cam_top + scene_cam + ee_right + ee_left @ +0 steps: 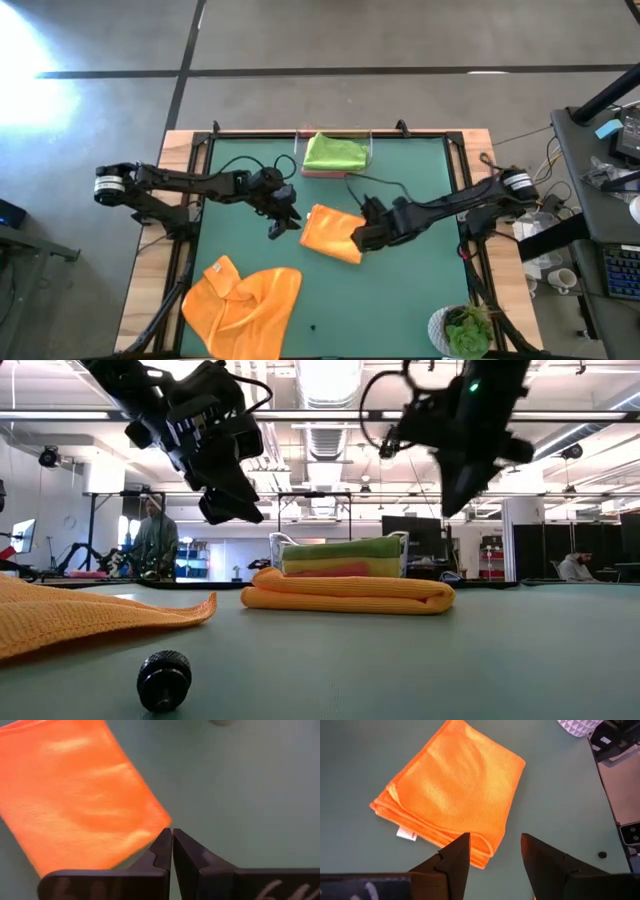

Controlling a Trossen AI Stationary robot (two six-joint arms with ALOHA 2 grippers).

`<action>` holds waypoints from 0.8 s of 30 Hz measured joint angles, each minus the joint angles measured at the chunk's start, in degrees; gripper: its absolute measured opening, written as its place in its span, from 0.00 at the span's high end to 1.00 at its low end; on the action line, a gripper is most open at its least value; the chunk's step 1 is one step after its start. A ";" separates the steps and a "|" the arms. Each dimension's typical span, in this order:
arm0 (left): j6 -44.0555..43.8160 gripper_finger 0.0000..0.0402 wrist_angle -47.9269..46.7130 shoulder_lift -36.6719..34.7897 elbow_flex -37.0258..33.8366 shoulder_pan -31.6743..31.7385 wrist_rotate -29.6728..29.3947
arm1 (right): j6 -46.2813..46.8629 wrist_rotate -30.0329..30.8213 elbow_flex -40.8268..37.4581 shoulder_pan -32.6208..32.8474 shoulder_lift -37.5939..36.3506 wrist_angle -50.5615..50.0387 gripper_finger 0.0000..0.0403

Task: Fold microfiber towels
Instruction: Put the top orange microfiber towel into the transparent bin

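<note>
A folded orange towel [333, 232] lies flat on the green mat at mid table, and shows in the low view [348, 592] too. My left gripper [283, 222] hovers open just off its left edge, above the mat [230, 505]. In the left wrist view the open fingers [495, 850] stand over the towel's folded edge [470, 845]. My right gripper [362, 238] is shut and raised above the towel's right end [455, 485]. In its wrist view [172, 837] it is beside a towel corner [150, 820]. A second orange towel [243, 305] lies rumpled at the near left.
A folded green towel [335, 152] lies on a pink one in the clear tray [371, 150] at the far edge. A potted plant [465, 330] stands at the near right corner. A small black knob [164, 680] lies on the mat near the front. People show in the room behind.
</note>
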 joint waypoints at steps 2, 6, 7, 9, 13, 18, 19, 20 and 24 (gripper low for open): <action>-0.04 0.60 0.76 0.00 0.00 -0.04 -0.02 | 1.09 0.60 -0.44 0.34 -2.30 -2.39 0.98; -0.11 0.60 2.30 0.02 0.00 -0.04 -0.17 | 2.87 0.74 -3.43 0.61 -7.13 -3.49 0.98; -0.10 0.60 2.72 0.02 0.00 -0.04 -0.57 | 3.55 0.76 -4.63 0.65 -8.26 -3.49 0.98; -0.11 0.60 2.93 0.02 0.00 -0.04 -1.68 | 5.02 0.74 -7.60 0.66 -10.71 -3.43 0.98; 0.09 0.60 2.94 0.02 0.00 -0.04 -6.73 | 9.21 0.26 -13.80 0.66 -16.05 -2.53 0.98; -0.41 0.60 2.50 0.02 0.20 0.31 -9.25 | 10.50 -2.53 -20.52 0.66 -23.12 5.35 0.98; -0.41 0.60 2.32 0.02 0.42 0.41 -9.15 | 11.12 -2.84 -21.84 0.66 -24.45 7.62 0.98; -0.44 0.60 2.31 0.02 0.57 0.58 -9.11 | 11.67 -2.86 -23.13 0.64 -25.68 9.92 0.98; -4.30 0.60 3.64 1.19 0.85 1.40 -8.07 | 12.45 -3.54 -27.41 0.51 -29.57 16.60 0.97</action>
